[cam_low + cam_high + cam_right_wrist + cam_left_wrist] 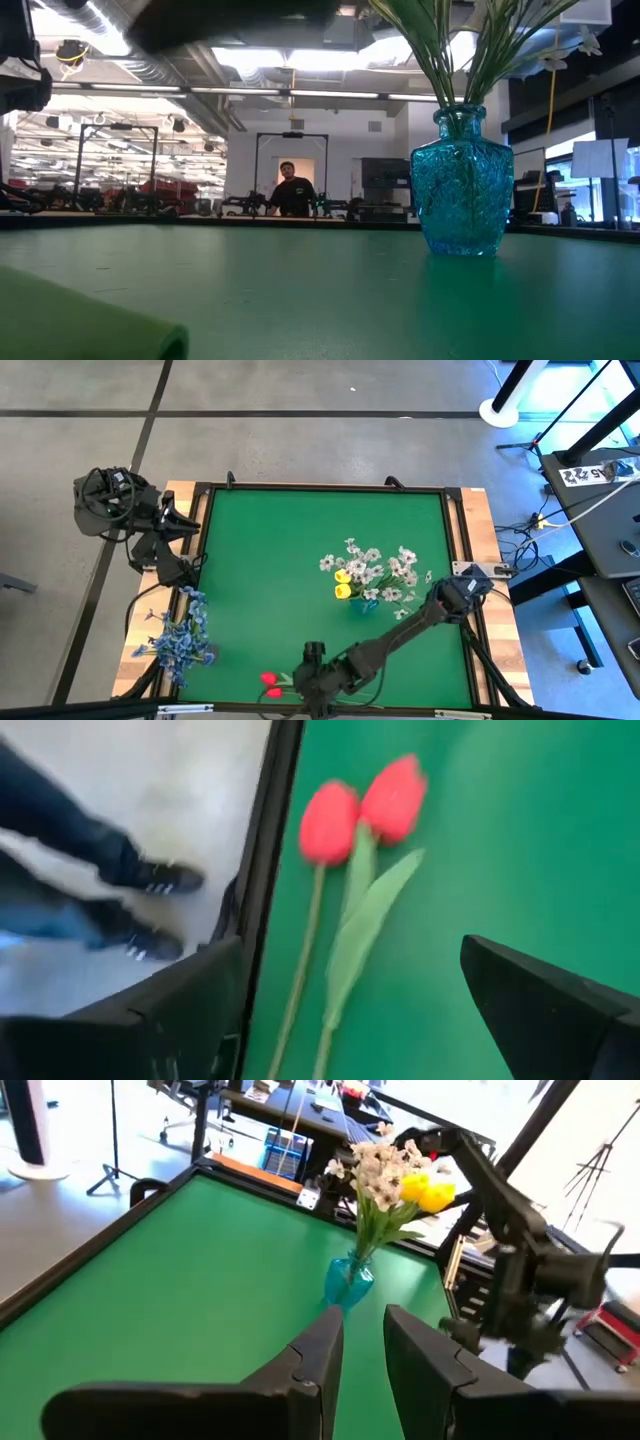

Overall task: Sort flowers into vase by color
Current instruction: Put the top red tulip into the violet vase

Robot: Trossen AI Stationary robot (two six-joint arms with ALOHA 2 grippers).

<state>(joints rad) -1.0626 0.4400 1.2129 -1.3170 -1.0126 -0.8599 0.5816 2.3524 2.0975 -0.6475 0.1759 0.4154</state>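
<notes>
Two red tulips point(360, 810) lie flat on the green table near its front edge point(270, 685), their stems running back between my right gripper's fingers. My right gripper point(350, 1010) is wide open just above them point(305, 678), one finger on either side, touching nothing. A blue glass vase point(462, 180) stands right of centre holding yellow tulips point(343, 584) and white blossom sprays point(385, 572). A bunch of blue blossoms point(185, 635) stands at the table's left edge. My left gripper point(365, 1350) waits at the far left point(185, 572), its fingers a narrow gap apart.
The table's dark raised rim point(265, 890) runs close beside the red tulips. A person's legs and shoes point(130, 870) stand on the floor beyond that rim. A blurred green thing point(80, 320) lies close before the low camera. Bare green table point(270, 550) spreads left of the vase.
</notes>
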